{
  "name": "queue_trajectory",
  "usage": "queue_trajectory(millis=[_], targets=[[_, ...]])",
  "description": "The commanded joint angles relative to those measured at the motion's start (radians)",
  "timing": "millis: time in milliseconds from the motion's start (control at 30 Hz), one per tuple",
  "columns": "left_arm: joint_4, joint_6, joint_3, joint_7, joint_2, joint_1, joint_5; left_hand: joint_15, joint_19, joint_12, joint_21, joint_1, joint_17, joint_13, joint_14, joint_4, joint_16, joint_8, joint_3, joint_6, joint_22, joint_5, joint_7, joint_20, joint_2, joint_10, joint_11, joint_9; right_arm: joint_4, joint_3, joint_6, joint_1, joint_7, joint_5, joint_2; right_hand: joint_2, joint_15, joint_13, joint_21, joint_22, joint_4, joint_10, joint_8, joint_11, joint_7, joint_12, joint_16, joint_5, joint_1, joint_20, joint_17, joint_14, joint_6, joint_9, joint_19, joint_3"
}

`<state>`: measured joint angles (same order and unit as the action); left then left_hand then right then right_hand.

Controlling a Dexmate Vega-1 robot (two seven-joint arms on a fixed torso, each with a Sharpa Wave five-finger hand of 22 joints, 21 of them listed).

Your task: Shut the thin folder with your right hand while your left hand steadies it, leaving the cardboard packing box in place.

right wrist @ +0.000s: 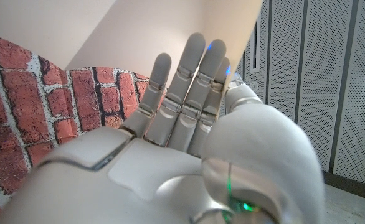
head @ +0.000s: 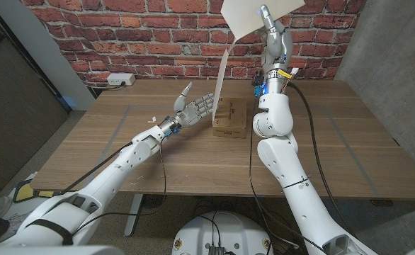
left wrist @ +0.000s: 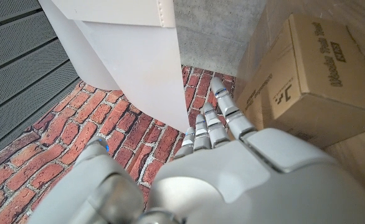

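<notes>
White folder [head: 253, 18] up against the red brick wall [head: 122, 35], brown cardboard box [head: 230, 119] with black print, warm wood-grain desk [head: 122, 152], silver-grey robot hand [head: 193, 108].

Left hand [left wrist: 232, 168], fingers [left wrist: 223, 109] outstretched, beside white folder [left wrist: 139, 56] and cardboard box [left wrist: 301, 74]

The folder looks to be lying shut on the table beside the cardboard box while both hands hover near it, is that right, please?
Not quite: the folder stands open, one white cover lifted high by the right hand, as the head view shows. It is beside the cardboard box, with the left hand close by.
</notes>
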<state>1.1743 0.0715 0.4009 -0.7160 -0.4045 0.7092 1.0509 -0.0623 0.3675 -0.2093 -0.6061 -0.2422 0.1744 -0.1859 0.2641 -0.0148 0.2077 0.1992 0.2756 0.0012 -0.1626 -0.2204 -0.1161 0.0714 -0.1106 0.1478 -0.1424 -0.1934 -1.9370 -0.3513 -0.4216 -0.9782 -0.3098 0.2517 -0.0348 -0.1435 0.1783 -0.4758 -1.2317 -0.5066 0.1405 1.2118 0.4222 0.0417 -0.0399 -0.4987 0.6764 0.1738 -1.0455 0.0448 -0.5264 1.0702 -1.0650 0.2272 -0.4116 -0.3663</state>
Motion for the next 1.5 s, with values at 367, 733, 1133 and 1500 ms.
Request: queue_trajectory(millis=[367, 733, 1133, 1500], targets=[[-0.235, 0.101, 0.041, -0.254, 0.132, -0.135, 0.034, 0.017, 0.183, -0.021, 0.035, -0.008, 0.001, 0.001, 0.172, 0.0, 0.022, 0.038, -0.043, 0.156, -0.004, -0.017, -0.084, 0.015, -0.029, 0.173, 0.008, -0.006, 0.003, 0.0, -0.012, -0.004, -0.021, 0.028, 0.0, 0.011, 0.046, -0.008, -0.021, 0.013, 0.002, 0.004, 0.006, 0.005, -0.01, 0.007, -0.012, 0.007, -0.004, 0.108, -0.009, 0.011, -0.005, 0.002, 0.009, -0.014], [-0.353, 0.117, 0.052, -0.339, 0.209, -0.193, -0.002, 0.04, 0.28, -0.034, 0.078, 0.019, 0.002, 0.0, 0.319, -0.017, 0.035, 0.062, -0.095, 0.281, -0.005, -0.027, -0.078, 0.013, -0.041, 0.331, 0.031, -0.009, -0.001, 0.012, -0.023, -0.01, -0.038, 0.028, 0.001, 0.011, 0.046, -0.011, -0.034, 0.026, 0.001, 0.004, 0.007, 0.007, -0.01, 0.011, -0.018, 0.007, -0.001, 0.109, -0.016, 0.015, -0.004, 0.001, 0.014, -0.019], [-0.084, -0.038, -0.022, -0.038, 0.191, -0.01, -0.018, 0.043, -0.008, 0.036, 0.352, -0.022, 0.006, -0.007, -0.139, -0.027, -0.039, -0.022, -0.167, -0.162, -0.015, -0.064, 0.028, 0.025, -0.002, -0.111, 0.075, -0.013, 0.022, 0.017, -0.038, 0.01, -0.039, 0.026, 0.002, 0.013, 0.045, -0.013, -0.047, 0.039, 0.002, 0.007, 0.009, 0.007, -0.01, 0.014, -0.025, 0.007, 0.002, 0.11, -0.023, 0.018, -0.005, 0.002, 0.019, -0.023], [0.011, -0.134, -0.044, 0.134, 0.219, 0.069, 0.012, 0.034, -0.206, 0.026, 0.416, -0.057, 0.006, -0.007, -0.355, -0.03, -0.029, -0.035, -0.203, -0.546, -0.019, -0.086, 0.047, -0.005, 0.027, -0.358, 0.085, -0.004, 0.05, 0.016, -0.047, 0.03, -0.031, 0.03, 0.008, 0.015, 0.046, -0.013, -0.057, 0.05, 0.002, 0.008, 0.009, 0.006, -0.01, 0.017, -0.03, 0.008, 0.003, 0.111, -0.029, 0.021, -0.005, 0.0, 0.023, -0.027]])
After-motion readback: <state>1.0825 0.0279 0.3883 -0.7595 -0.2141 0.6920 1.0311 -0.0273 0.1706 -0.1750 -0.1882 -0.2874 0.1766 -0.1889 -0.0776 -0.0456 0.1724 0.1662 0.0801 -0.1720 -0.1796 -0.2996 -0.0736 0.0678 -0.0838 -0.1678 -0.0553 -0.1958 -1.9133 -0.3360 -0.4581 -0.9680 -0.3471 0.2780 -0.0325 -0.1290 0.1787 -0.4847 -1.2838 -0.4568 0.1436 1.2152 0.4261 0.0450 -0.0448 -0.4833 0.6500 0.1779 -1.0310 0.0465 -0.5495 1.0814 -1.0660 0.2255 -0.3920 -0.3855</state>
